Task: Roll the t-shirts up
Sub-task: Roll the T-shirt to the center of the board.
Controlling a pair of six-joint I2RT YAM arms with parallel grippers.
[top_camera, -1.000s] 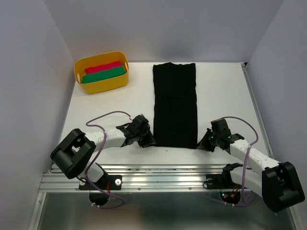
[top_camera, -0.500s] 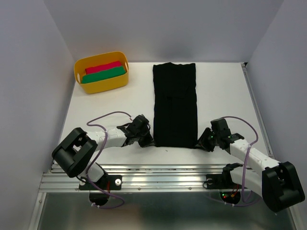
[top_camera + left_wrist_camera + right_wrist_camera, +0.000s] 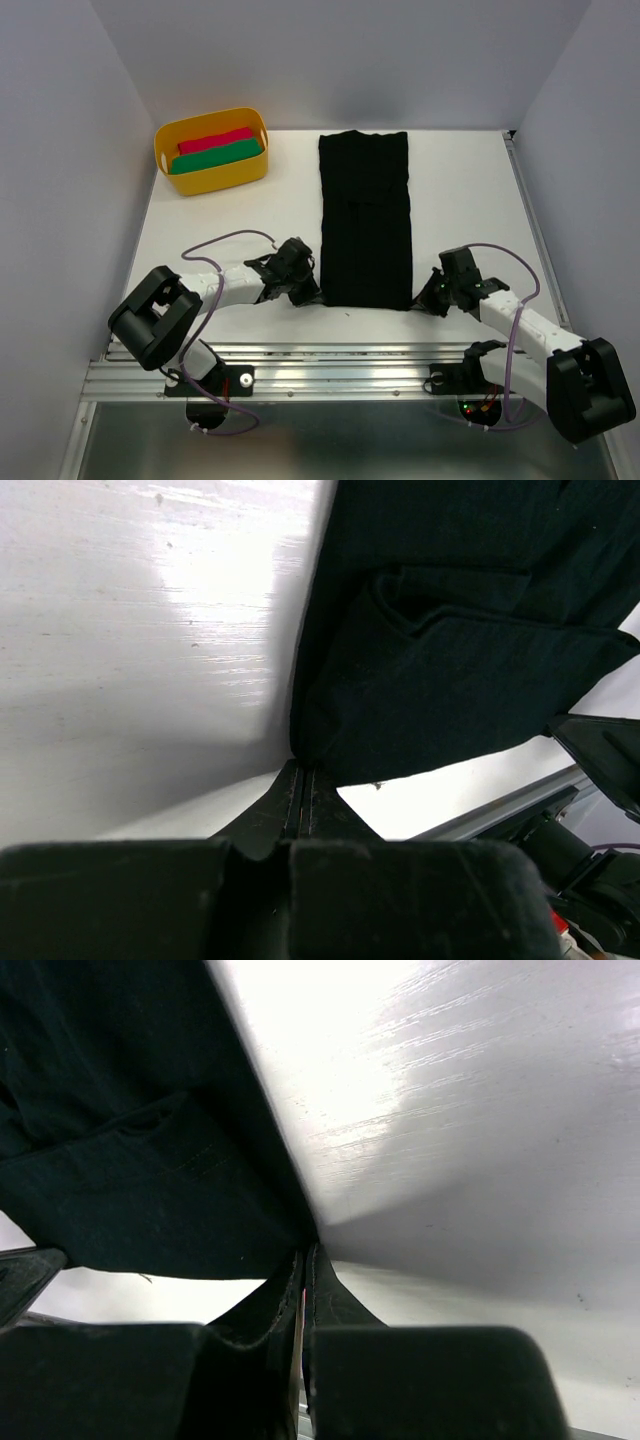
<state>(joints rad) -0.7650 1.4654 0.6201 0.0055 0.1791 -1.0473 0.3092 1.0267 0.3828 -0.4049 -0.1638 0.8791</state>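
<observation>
No text, label, brand, number or sign can be read in any view; nothing legible is seen on the black t-shirt [image 3: 364,220], the yellow tub [image 3: 212,172] or the table [image 3: 230,225].

black t-shirt [image 3: 364,220]: 1 | yellow tub [image 3: 215,178]: 1 | red roll [image 3: 215,140]: 1 | green roll [image 3: 215,156]: 1

Overhead light glares off the table [image 3: 190,590]; the t-shirt [image 3: 450,680] looks murky

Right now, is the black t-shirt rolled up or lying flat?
Flat, not rolled: the t-shirt lies as a long folded strip on the table, with layers showing at its near end.
</observation>
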